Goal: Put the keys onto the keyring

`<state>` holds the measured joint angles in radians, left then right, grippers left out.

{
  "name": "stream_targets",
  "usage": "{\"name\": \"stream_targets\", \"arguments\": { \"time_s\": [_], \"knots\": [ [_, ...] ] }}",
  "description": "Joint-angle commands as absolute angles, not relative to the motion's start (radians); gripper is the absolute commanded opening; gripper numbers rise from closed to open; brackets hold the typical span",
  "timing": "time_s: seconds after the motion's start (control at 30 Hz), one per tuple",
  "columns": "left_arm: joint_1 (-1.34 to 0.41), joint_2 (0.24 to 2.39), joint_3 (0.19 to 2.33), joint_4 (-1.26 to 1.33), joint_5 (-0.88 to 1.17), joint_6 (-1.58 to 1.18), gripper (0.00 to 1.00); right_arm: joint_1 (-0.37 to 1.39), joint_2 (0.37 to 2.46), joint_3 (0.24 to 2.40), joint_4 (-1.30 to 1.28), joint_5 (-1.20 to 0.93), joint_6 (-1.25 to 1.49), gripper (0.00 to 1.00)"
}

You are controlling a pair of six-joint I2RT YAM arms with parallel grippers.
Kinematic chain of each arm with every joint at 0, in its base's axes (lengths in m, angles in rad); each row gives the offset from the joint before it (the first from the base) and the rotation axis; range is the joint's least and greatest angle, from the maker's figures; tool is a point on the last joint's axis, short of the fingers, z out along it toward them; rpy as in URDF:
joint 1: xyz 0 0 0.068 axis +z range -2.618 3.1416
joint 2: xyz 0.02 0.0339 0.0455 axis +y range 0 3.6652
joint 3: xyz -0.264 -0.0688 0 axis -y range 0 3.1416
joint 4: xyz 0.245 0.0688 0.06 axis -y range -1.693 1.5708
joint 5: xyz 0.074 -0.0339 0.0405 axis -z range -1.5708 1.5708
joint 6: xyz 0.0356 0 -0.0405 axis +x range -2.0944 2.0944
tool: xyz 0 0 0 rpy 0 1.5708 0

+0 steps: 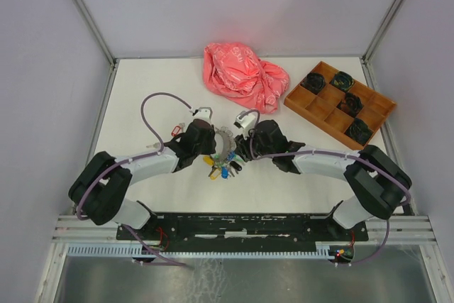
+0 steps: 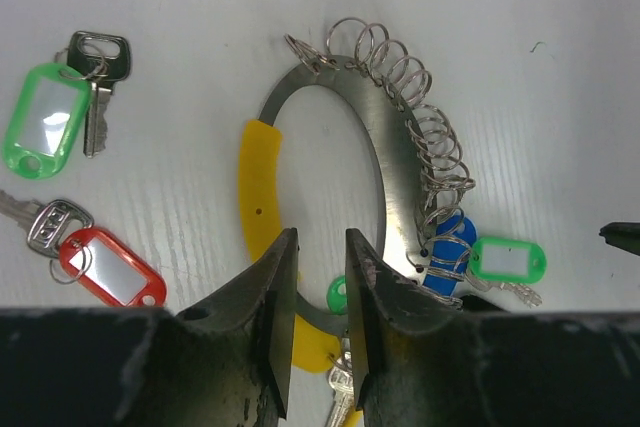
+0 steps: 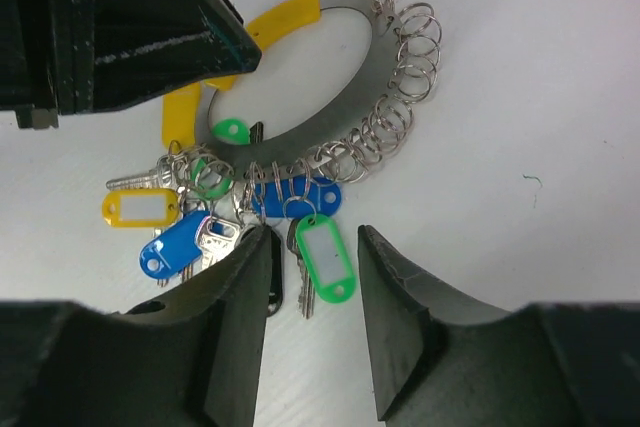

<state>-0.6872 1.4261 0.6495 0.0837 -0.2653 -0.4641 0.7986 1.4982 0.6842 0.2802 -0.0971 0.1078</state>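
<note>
White table: keyring rim lies between tips of left pincer.

The left arm and right arm pair black joint housings with white link shells; a mauve cable trails each. The left claw and right claw have scuffed black wedge-shaped fingers.

Wht table, pale grey walls (alu. frame)

Large silver metal keyring with a yellow sleeve lies flat on the white surface. End effector jaws stand narrowly apart over its near edge. Green-tagged key and red-tagged key lie loose to its left.
</note>
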Motion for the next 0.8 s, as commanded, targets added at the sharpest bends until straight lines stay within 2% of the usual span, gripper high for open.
{"name": "stream_targets", "arguments": {
  "time_s": [0.0, 0.2, 0.3, 0.43, 0.63, 0.77],
  "knots": [
    [-0.649, 1.480, 0.703, 0.098, -0.116, -0.489, 0.31, 0.781, 1.573, 0.796, 0.210, -0.132, 0.128, 0.46],
    [-0.631, 1.529, 0.698, 0.101, -0.063, -0.481, 0.28, 0.752, 1.678, 0.902, 0.136, -0.196, 0.144, 0.39],
    [-0.629, 1.546, 0.693, 0.101, -0.050, -0.479, 0.27, 0.746, 1.721, 0.926, 0.135, -0.211, 0.149, 0.32],
    [-0.630, 1.558, 0.687, 0.096, -0.041, -0.470, 0.27, 0.744, 1.763, 0.960, 0.130, -0.227, 0.150, 0.28],
    [-0.629, 1.582, 0.686, 0.102, -0.023, -0.466, 0.26, 0.742, 1.818, 0.991, 0.146, -0.253, 0.158, 0.27],
    [-0.629, 1.598, 0.686, 0.114, -0.004, -0.465, 0.26, 0.742, 1.834, 0.994, 0.162, -0.253, 0.159, 0.30]
  ]
}}
